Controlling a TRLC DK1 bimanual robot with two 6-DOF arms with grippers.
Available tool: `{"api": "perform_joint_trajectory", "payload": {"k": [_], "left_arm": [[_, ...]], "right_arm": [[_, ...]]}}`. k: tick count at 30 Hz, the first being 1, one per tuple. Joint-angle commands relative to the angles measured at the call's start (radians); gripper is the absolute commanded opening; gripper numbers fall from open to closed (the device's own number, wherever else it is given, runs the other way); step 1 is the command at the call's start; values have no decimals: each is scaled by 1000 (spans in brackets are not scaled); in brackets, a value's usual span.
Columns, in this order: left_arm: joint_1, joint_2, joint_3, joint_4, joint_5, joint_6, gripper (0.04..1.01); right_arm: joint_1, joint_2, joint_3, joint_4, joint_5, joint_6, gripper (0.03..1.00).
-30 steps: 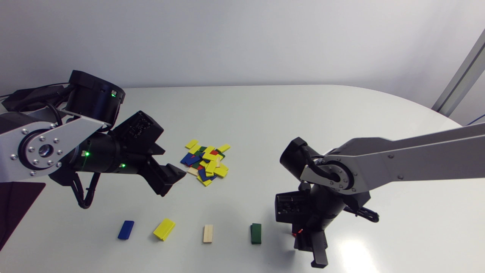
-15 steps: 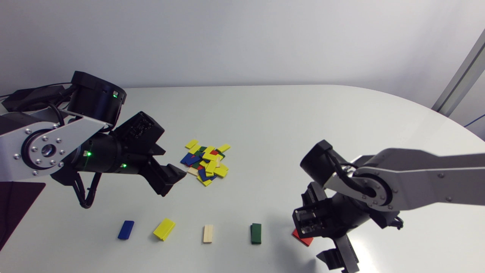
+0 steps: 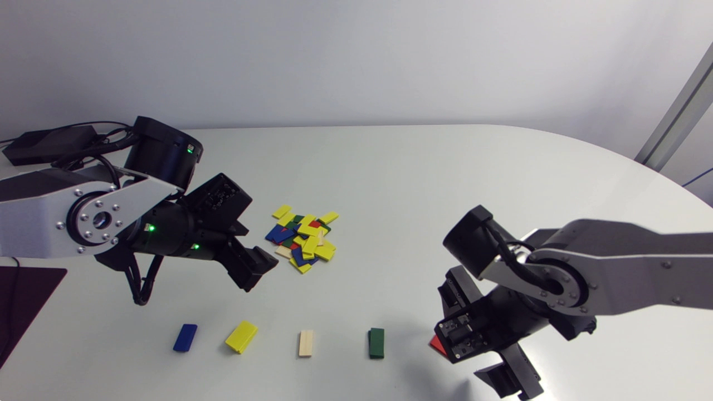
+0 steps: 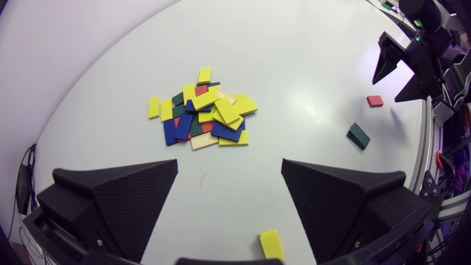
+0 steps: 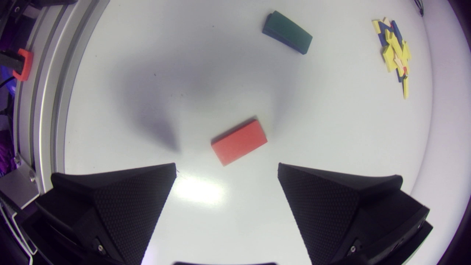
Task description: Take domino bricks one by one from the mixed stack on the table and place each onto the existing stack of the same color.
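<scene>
The mixed pile [image 3: 302, 242] of yellow, blue, green, red and cream bricks lies mid-table, also visible as the pile [image 4: 204, 110] ahead of my open left gripper [image 4: 229, 165]. That left gripper [image 3: 257, 271] hovers empty, just left of the pile. Along the front edge stand the blue stack [image 3: 185, 337], yellow stack [image 3: 241, 336], cream stack [image 3: 306, 343] and green stack [image 3: 376, 342]. A red brick [image 5: 239, 141] lies flat on the table, just ahead of my open right gripper [image 5: 227, 167] and free of its fingers. In the head view the red brick [image 3: 438, 345] is half hidden behind my right wrist.
The table's front edge runs close behind my right gripper [image 3: 509, 383]. In the right wrist view the green stack [image 5: 287, 32] sits beyond the red brick, with the pile [image 5: 395, 51] farther off. A dark mat [image 3: 22, 301] lies at the table's left edge.
My right gripper has opened and let go of the red brick, which now lies on the table right of the green stack; the arm drew back rightward. My left arm shifted slightly.
</scene>
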Motion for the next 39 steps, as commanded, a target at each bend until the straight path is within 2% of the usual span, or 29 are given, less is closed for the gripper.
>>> {"api": "perform_joint_trajectory", "payload": {"k": [1,10,18,26,34,39], "left_arm": [[-1,35,32,9,-9,-26,1003],[-1,70,40,23,-11,-32,1003],[-9,74,29,31,-11,-38,1003],[-7,74,26,32,-11,-40,1003],[-7,64,15,32,-11,-44,1003],[-10,70,12,43,-11,-44,1003]], "right_arm": [[-13,23,48,-44,-6,-70,970],[-19,52,88,-82,-60,-179,970],[-16,86,94,-94,-72,-267,970],[11,130,150,-110,-81,-313,970],[13,172,161,-119,-81,-349,970],[13,184,130,-73,-86,-366,970]]}}
